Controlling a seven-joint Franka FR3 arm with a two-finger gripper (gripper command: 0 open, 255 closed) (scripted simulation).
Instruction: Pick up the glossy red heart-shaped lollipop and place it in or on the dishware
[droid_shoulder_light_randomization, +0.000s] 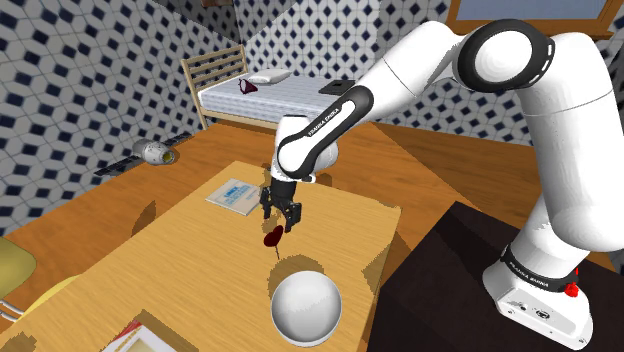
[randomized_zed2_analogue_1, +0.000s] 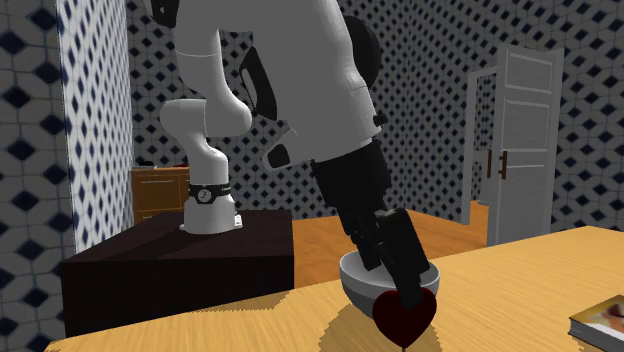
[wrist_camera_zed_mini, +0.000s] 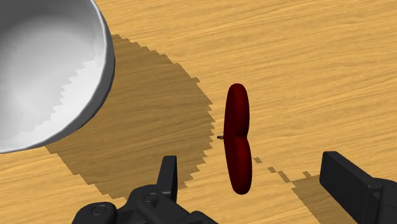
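My pincer (wrist_camera_zed_mini: 254, 168) stands wide, its 2 black fingers (wrist_camera_zed_mini: 167, 175) well apart. The dark red heart-shaped lollipop (wrist_camera_zed_mini: 237, 137) sits in the gap between them, edge-on to my wrist camera, and neither finger touches it, so I hold nothing. A short bit of its stick pokes out at the heart's lower point.

In the shoulder view my pincer (droid_shoulder_light_randomization: 283, 222) points down over the wooden table (droid_shoulder_light_randomization: 200, 260), and the lollipop (droid_shoulder_light_randomization: 272, 237) shows just under its tips. It lies between a light blue book (droid_shoulder_light_randomization: 235, 195) and the white bowl (droid_shoulder_light_randomization: 307, 308), nearer the bowl but apart from it. In the second exterior view the heart (randomized_zed2_analogue_1: 405, 315) faces the camera flat-on, right at the tip of my pincer (randomized_zed2_analogue_1: 408, 292), with the bowl (randomized_zed2_analogue_1: 352, 275) behind it. Its lower point is up off the table (randomized_zed2_analogue_1: 500, 290), with the stick below it.

The bowl (wrist_camera_zed_mini: 44, 70) has nothing inside, and its shadow spreads across the wood toward the lollipop. 1 more book (randomized_zed2_analogue_1: 600, 322) lies at the second exterior view's right edge. My arm rises from the dark stand (droid_shoulder_light_randomization: 460, 290).
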